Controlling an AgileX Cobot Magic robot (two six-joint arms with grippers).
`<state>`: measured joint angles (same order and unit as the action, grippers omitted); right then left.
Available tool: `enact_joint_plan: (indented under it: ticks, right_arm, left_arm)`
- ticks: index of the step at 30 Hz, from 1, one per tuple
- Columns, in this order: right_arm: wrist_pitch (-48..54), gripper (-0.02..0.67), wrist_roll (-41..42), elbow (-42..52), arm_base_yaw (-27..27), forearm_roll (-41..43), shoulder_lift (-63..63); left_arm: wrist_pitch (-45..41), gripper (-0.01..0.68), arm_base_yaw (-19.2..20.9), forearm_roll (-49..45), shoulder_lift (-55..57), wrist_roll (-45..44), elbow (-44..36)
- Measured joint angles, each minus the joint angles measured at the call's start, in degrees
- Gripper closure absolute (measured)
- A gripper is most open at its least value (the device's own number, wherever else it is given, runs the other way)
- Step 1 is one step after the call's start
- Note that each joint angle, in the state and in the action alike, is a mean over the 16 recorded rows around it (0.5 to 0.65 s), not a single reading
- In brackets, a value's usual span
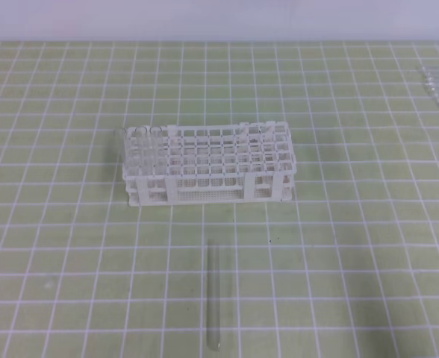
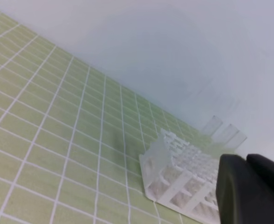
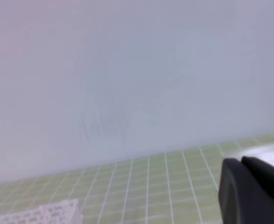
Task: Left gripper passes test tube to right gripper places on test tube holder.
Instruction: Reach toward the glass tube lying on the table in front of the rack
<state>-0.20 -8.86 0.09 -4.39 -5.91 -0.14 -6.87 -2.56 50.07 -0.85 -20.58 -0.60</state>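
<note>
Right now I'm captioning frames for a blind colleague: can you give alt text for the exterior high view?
A white test tube holder stands mid-table on a green grid mat, a few tubes upright at its left end. A clear test tube lies flat in front of it, apart from it. No gripper shows.

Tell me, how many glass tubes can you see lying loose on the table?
1 for sure: a test tube lies on the green mat in front of the white test tube holder. More glassware at the far right edge is too blurred to count.

White lattice rack (image 1: 208, 165); clear glass tube (image 1: 213, 294); green mat (image 1: 369, 246), white grid lines; black tool (image 2: 251, 191).
</note>
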Motion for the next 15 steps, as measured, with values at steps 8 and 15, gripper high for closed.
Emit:
enact_joint_plan:
  ticks: [8,15]
  right_arm:
    - [-6.31,0.665,-2.20,-0.01,0.00,-3.77,0.00]
    - [-3.65,0.665,-3.75,-0.71,0.00,-6.41,0.26]
  left_arm:
    - [1.67,0.673,0.00,2.48,0.48,-0.40,0.37]
    - [2.12,0.675,0.00,2.45,0.72,-0.92,0.65]
